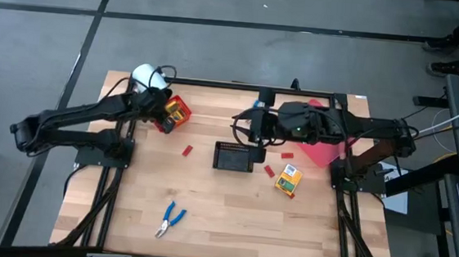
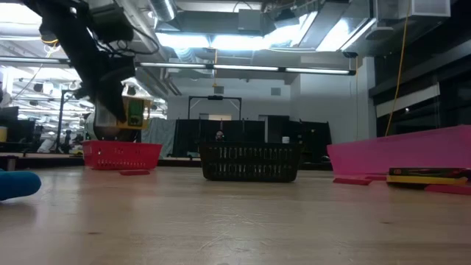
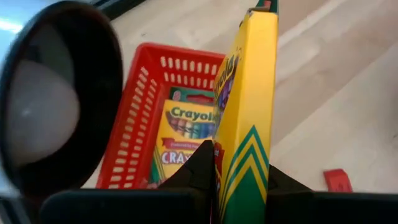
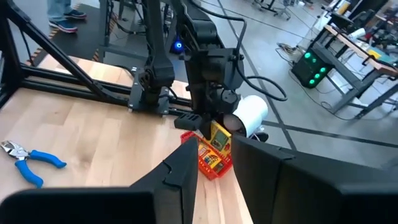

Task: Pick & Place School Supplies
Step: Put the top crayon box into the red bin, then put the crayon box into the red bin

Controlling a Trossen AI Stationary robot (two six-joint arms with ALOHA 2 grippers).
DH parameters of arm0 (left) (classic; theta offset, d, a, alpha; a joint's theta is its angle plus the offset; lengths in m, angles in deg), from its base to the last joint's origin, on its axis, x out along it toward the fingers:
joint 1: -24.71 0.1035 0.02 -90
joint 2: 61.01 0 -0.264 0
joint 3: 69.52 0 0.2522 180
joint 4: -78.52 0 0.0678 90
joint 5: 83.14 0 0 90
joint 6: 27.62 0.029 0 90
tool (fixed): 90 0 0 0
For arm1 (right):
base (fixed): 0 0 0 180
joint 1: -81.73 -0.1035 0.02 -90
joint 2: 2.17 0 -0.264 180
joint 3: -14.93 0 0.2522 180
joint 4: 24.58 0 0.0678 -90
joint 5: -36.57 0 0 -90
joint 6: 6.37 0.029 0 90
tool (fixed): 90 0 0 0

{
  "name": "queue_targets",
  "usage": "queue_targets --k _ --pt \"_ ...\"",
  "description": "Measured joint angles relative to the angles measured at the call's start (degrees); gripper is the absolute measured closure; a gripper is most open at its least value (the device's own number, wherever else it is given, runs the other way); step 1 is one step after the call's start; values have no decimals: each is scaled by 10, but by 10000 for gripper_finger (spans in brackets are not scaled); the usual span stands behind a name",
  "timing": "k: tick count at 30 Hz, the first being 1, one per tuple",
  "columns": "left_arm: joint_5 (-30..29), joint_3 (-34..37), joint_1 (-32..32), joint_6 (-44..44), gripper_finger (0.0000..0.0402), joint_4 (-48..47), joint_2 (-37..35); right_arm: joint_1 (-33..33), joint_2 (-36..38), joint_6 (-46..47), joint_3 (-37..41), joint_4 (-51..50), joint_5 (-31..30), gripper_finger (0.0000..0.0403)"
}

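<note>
The yellow crayon box (image 3: 245,118) stands on end, long axis upright, clamped in the left gripper (image 3: 239,177) just above the red basket (image 3: 134,124) at the table's far left, where another box (image 3: 183,134) lies; right gripper's (image 4: 214,162) fingers part-open, empty

Crayon box (image 3: 245,118) in left gripper (image 3: 239,171): upper end cut by frame edge. Second box (image 3: 180,140) in red basket (image 3: 134,106) half hidden behind it.
</note>
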Motion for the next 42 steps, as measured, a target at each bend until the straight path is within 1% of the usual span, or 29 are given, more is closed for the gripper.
queue_targets --k 4,11,14,18,22,25,27,30,32,34,35,37,39,40,42 --pt "9 0 18 33 374 19 27 -9 0 8 0 0 -20 303" --pt "30 0 39 61 374 36 68 -12 0 26 0 0 -22 303" --pt "40 0 39 65 354 36 78 -12 0 28 0 0 -22 303" --pt "23 0 39 64 316 51 78 -12 3 28 0 0 -22 303" --pt "16 0 39 62 288 73 61 -12 10 28 0 -2 -28 303" --pt "15 0 39 66 274 88 40 -12 15 30 0 -11 -36 303" --pt "25 -4 37 73 269 98 21 -12 19 40 0 -17 -39 303" --pt "75 -14 31 74 265 128 -12 -13 25 63 0 -51 -41 303" --pt "118 -21 22 63 264 137 -33 -17 29 87 0 -104 -41 303" --pt "177 -27 7 38 265 161 -49 -23 29 117 0 -175 -40 303" --pt "223 -28 -2 22 267 181 -55 -25 29 136 0 -223 -30 303" --pt "323 -28 -22 -24 271 241 -60 -30 29 177 6 -310 6 303" --pt "399 -28 -50 -83 277 327 -61 -37 30 215 32 -359 62 303" --pt "416 -28 -67 -113 279 372 -60 -43 32 232 52 -375 90 303" --pt "409 -28 -105 -146 285 442 -59 -60 45 273 101 -376 136 303"
